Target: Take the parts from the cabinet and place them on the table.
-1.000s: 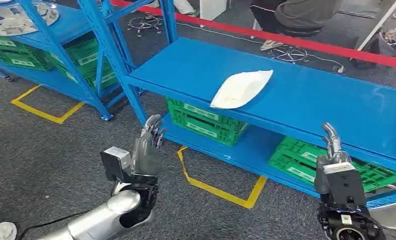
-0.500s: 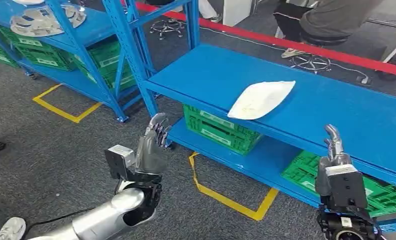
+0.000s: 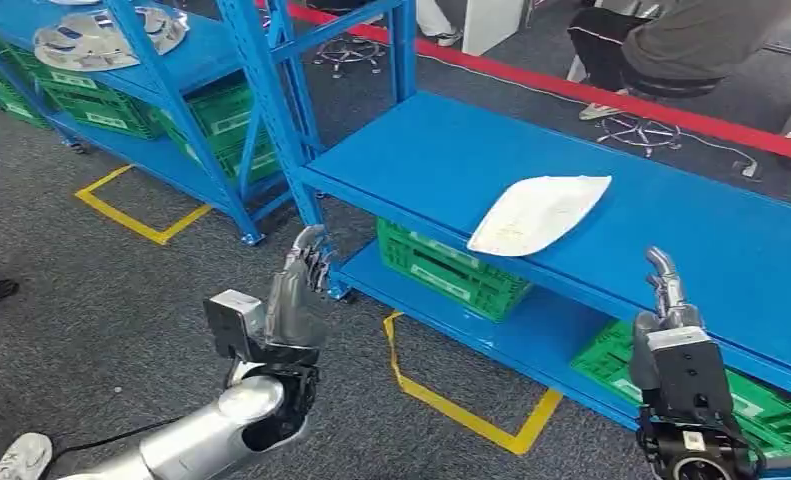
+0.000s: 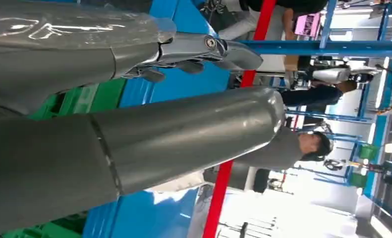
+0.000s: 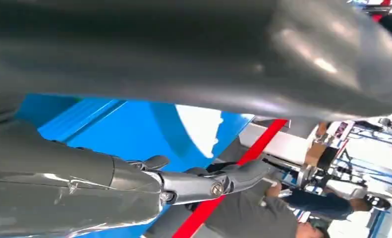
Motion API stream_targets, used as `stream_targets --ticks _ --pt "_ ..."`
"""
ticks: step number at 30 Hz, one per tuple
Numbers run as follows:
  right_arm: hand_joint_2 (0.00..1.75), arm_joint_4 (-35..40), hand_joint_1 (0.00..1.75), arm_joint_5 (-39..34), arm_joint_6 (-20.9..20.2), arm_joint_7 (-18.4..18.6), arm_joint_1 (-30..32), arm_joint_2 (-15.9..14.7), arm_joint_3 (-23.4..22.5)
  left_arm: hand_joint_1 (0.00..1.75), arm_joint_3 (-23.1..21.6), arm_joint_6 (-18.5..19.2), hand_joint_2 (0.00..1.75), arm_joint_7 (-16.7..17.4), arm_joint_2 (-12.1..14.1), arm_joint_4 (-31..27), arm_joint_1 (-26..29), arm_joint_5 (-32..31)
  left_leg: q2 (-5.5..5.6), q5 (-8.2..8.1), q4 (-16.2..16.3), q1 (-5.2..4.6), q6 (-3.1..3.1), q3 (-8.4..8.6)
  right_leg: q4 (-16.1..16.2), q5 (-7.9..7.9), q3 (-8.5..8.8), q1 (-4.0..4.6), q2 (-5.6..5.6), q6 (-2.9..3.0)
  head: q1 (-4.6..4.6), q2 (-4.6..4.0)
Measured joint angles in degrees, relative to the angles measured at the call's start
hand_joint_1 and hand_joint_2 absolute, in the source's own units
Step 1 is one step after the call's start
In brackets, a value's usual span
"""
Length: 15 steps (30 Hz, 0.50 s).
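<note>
A white flat part (image 3: 538,213) lies on the blue rack's top shelf (image 3: 441,160), near its front edge. A pale patch of that part (image 5: 199,127) also appears in the right wrist view. Silver metal parts (image 3: 96,38) lie on the other blue rack at the far left. My left hand (image 3: 296,290) is raised over the floor, left of the shelf, fingers straight and apart, holding nothing. My right hand (image 3: 668,310) is up in front of the shelf's front edge, right of the white part, also empty with its fingers (image 5: 203,183) extended.
Green crates (image 3: 449,265) sit on the lower shelf, more (image 3: 111,100) on the left rack. Yellow floor tape (image 3: 461,410) marks the grey carpet. A red strip (image 3: 591,95) runs behind the racks, where a person sits on a chair (image 3: 671,40). A shoe (image 3: 11,458) is at lower left.
The whole scene has shifted right and down in the picture, so the camera has turned left. Both hands keep the same raised, empty pose.
</note>
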State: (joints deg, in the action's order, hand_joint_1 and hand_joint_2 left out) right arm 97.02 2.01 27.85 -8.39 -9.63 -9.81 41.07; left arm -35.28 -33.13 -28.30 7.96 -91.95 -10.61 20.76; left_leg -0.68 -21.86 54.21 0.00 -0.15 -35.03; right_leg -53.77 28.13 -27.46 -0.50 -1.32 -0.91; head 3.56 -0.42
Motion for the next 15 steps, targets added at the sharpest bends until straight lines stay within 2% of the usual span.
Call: stream_targets --ticks 1,2,3,4,5,6,7,8,9,10,11,12,13,15 --pt "0.0 0.0 0.0 0.0 0.0 0.0 0.0 0.0 0.0 0.0 0.0 0.1 0.0 0.0 0.0 0.0 0.0 -0.1 0.15 0.04 -0.3 0.24 0.38 0.38 -0.1 0.41 0.19 -0.14 -0.03 -0.47 0.04 0.0" --pt "0.0 0.0 0.0 0.0 0.0 0.0 0.0 0.0 0.0 0.0 0.0 0.2 0.0 0.0 0.0 0.0 0.0 -0.1 0.19 -0.14 -0.5 0.38 0.76 0.79 -1.7 1.3 -0.46 -0.28 0.42 -0.65 -0.09 0.0" --pt "0.0 0.0 0.0 0.0 0.0 0.0 -0.1 0.0 -0.1 0.0 0.0 0.2 0.0 0.1 0.0 0.0 -0.1 -0.2 0.21 -0.38 -0.5 0.37 1.1 1.06 -5.3 3.2 -2.07 -0.23 0.68 -0.68 -0.37 0.0" --pt "0.0 0.0 0.0 -0.1 0.0 0.0 -0.1 0.0 -0.1 0.0 0.0 0.3 0.0 0.1 -0.1 0.0 -0.1 -0.2 0.29 -0.54 -0.5 0.35 1.32 1.26 -10.7 5.36 -4.88 -0.11 0.88 -0.69 -0.77 0.0" --pt "0.0 0.0 0.0 -0.2 0.0 0.0 0.0 0.0 0.0 0.0 0.0 0.4 0.0 0.1 -0.1 0.0 -0.1 -0.2 0.43 -0.76 -0.4 0.25 1.5 1.42 -16.2 7.21 -8.01 -0.09 0.98 -0.76 -0.79 0.0" --pt "0.0 0.0 0.0 -0.2 0.0 0.0 0.1 0.0 0.0 0.0 0.0 0.4 0.0 0.1 -0.1 0.0 0.0 -0.2 0.61 -1.02 -0.4 0.14 1.55 1.67 -20.3 7.98 -10.65 -0.09 1.0 -0.74 -0.81 0.0" --pt "0.0 0.0 0.0 -0.2 0.1 0.0 0.3 0.0 -0.1 0.0 0.0 0.4 0.0 0.2 -0.1 0.0 0.1 -0.2 0.82 -1.28 -0.4 0.07 1.52 2.05 -20.8 6.96 -11.6 -0.08 1.01 -0.63 -0.77 0.0" --pt "0.0 0.0 0.0 -0.3 0.2 0.0 0.4 0.0 -0.1 0.0 0.0 0.4 0.0 0.2 -0.1 0.0 0.1 -0.2 1.04 -1.64 -0.4 0.0 1.5 2.62 -18.3 4.47 -11.07 -0.07 1.03 -0.41 -0.83 0.0" --pt "0.0 0.0 0.0 -0.3 0.2 0.1 0.4 0.0 -0.1 0.0 0.0 0.4 0.0 0.3 -0.2 0.0 0.1 -0.2 1.15 -1.96 -0.4 -0.03 1.43 3.22 -14.2 1.51 -9.5 -0.07 1.08 -0.16 -0.87 0.0" --pt "0.0 0.0 0.0 -0.3 0.3 0.1 0.3 0.0 -0.1 0.0 0.0 0.4 0.0 0.3 -0.2 0.0 0.1 -0.2 1.29 -2.38 -0.4 -0.09 1.33 3.94 -8.0 -2.24 -7.05 0.02 1.15 0.25 -0.87 0.0" --pt "0.0 0.0 0.0 -0.3 0.3 0.1 0.3 0.0 -0.2 0.0 0.0 0.4 0.0 0.3 -0.2 0.0 0.1 -0.2 1.32 -2.72 -0.5 -0.07 1.17 4.29 -3.1 -4.54 -5.45 0.15 1.3 0.7 -0.98 0.0" --pt "0.0 0.0 0.0 -0.4 0.4 0.1 0.3 0.0 -0.1 0.0 0.0 0.4 0.0 0.4 -0.2 0.0 0.1 -0.2 1.44 -2.96 -0.3 -0.49 0.82 4.34 -2.2 -3.58 -4.69 0.47 1.41 0.8 -1.01 0.0" --pt "0.0 0.1 0.0 -0.4 0.5 0.1 0.3 0.0 -0.1 0.0 0.0 0.4 0.0 0.5 -0.2 0.0 0.0 -0.2 1.59 -3.01 -0.2 -0.3 0.61 4.06 -1.4 -3.13 -3.7 0.52 1.44 0.99 -1.01 0.0" --pt "0.0 0.1 0.0 -0.4 0.8 0.2 0.4 0.0 -0.1 0.0 0.0 0.3 0.0 0.6 -0.2 0.0 0.0 -0.1 1.56 -2.88 -0.6 -0.13 0.07 4.08 -1.4 -3.08 -3.95 0.66 1.48 1.34 -0.98 0.0"
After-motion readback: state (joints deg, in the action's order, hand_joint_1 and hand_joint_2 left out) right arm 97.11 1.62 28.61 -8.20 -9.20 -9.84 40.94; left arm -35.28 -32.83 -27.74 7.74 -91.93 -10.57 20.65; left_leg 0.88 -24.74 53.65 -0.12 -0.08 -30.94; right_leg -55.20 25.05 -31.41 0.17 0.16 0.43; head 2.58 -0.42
